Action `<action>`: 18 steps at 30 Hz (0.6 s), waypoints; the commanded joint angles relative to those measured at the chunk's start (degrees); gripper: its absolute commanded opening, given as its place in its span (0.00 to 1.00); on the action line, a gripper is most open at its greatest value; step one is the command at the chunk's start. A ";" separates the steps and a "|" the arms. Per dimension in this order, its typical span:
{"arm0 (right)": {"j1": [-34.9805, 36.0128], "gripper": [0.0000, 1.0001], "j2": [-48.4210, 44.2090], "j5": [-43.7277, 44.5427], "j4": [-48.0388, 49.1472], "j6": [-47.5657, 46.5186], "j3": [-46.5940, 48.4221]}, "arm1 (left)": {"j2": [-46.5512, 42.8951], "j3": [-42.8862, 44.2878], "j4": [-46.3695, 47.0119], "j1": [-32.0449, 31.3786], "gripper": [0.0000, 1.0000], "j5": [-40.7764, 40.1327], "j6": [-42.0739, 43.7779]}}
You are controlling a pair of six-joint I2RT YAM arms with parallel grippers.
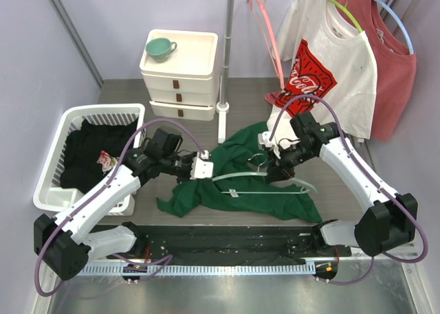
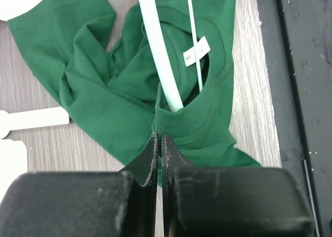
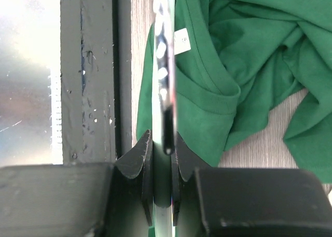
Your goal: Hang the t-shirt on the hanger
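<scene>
Starting at the left, we've got the left gripper (image 2: 160,143) pinched fully shut on the ribbed collar (image 2: 181,125) of the t-shirt (image 1: 271,198), which lies crumpled on the table (image 1: 124,94) between the two arms. One end of the hanger (image 1: 237,176) pokes into the neck opening beside the white label (image 2: 196,51), so by our reckoning the threading has begun but no shoulder is seated yet: the other end has to go in and the cloth needs spreading. Over on the right, the right gripper (image 3: 162,143) has its jaws closed to a narrow gap around the hanger's plastic body. Counting up: one green t-shirt, one pale hanger, two grippers, plus one basket (image 1: 103,109), one drawer unit (image 1: 180,87) and two shirts on the rack (image 1: 227,53).
</scene>
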 commanded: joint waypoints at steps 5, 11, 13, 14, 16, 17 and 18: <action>4.43 0.01 0.25 -2.07 12.37 6.41 1.49 | 1.73 5.11 0.68 -3.14 0.00 2.76 -3.26; 8.82 0.01 2.10 -2.07 18.61 9.93 1.23 | 3.05 7.13 2.52 -5.60 0.00 1.53 -7.56; 10.14 0.01 2.27 -2.33 20.81 10.63 0.62 | 3.75 7.93 3.49 -5.78 0.00 1.53 -10.02; 10.50 0.01 2.36 -2.50 21.77 11.42 0.27 | 4.02 8.28 4.28 -5.69 0.00 1.53 -10.73; 11.63 0.01 2.71 -2.77 24.24 11.95 -0.35 | 5.07 9.07 4.72 -5.87 0.00 1.88 -12.22; 12.08 0.01 2.89 -2.86 25.20 12.04 -0.26 | 5.60 9.25 5.07 -5.96 0.00 2.05 -12.67; 12.52 0.01 3.15 -2.77 25.73 12.04 0.09 | 6.04 9.59 5.25 -6.13 0.00 2.06 -13.11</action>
